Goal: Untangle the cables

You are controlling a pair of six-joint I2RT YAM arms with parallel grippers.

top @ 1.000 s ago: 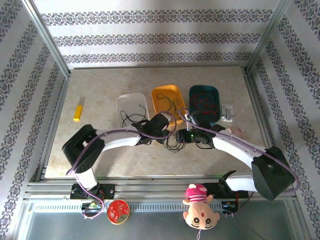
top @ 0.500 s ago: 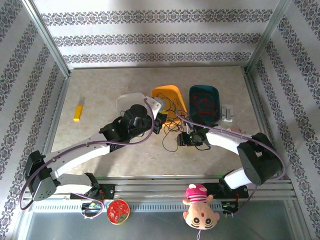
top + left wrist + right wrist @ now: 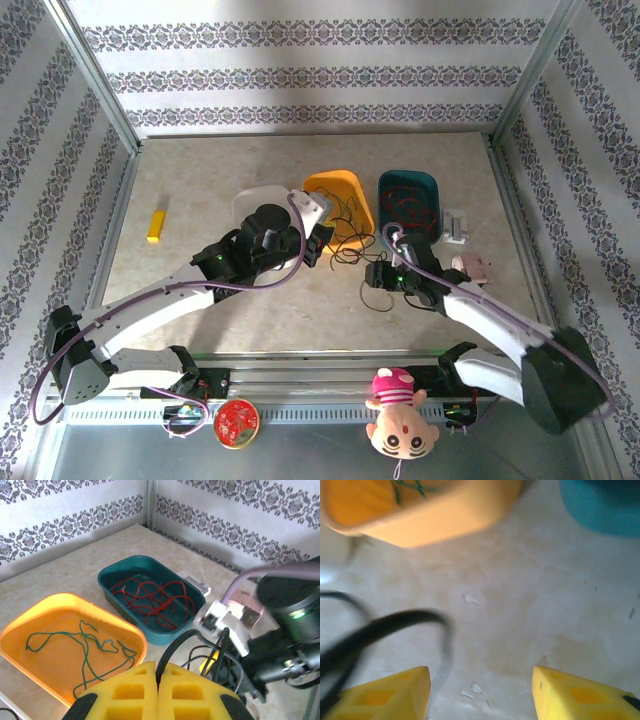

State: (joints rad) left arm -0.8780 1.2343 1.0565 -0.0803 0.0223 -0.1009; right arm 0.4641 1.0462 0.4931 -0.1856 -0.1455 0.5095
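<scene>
Left gripper (image 3: 157, 674) is clamped on a black cable (image 3: 164, 652) at the orange tray's (image 3: 55, 612) 7 o'clock corner. Right gripper (image 3: 480, 676) is spread wide over bare table (image 3: 535, 605), with a blurry black loop (image 3: 405, 617) at its 9 o'clock. The green cable (image 3: 85, 641) lies in the orange tray, and the red cables (image 3: 155, 597) in the teal tray (image 3: 165, 635).

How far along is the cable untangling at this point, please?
Done: red cables lie in the teal tray, green cables in the orange tray. In hand: the left gripper grips the black cables; the right gripper is open. Left: separating that black tangle.
</scene>
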